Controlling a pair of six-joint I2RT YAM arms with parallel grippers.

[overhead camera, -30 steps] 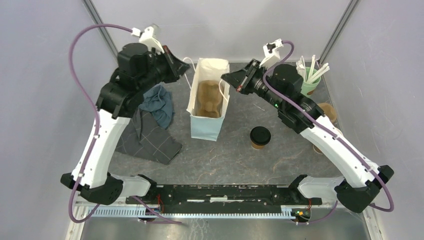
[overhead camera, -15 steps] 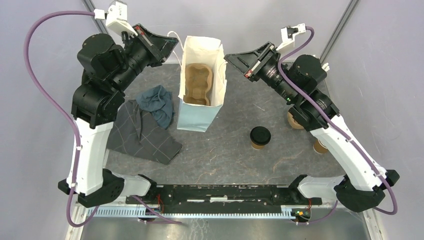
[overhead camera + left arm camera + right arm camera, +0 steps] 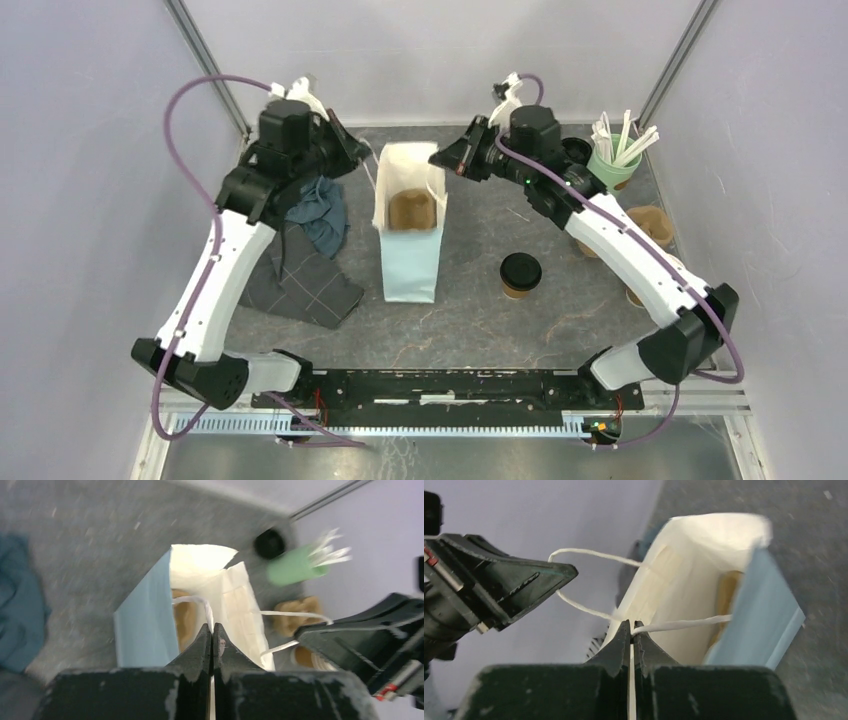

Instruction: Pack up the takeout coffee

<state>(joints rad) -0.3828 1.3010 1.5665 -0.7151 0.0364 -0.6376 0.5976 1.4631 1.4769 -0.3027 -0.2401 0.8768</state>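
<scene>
Pinching the handles [image 3: 674,624] of the bag [image 3: 410,265] in left jaws and right jaws, both shut, with the coffee cup [image 3: 520,274] upright on my side of the right jaws, nearer that arm.

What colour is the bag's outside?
Light blue; the bag shows it best in the top view.

On my screen both arms look alike. The left arm [image 3: 215,290] and the right arm [image 3: 640,265] each have long white shell links set between bulky matte-black joint housings, with a black block at the base. A left purple cable [image 3: 168,115] arcs along one arm, and a right purple cable [image 3: 738,345] trails the other. A white printed bracket [image 3: 300,88] caps the left wrist. The left pincer [image 3: 212,630] and the right pincer [image 3: 631,626] are black and wedge-shaped, with scuffed, pale-speckled edges. I can see a small red tab [image 3: 429,556] on the flank of the left one.
</scene>
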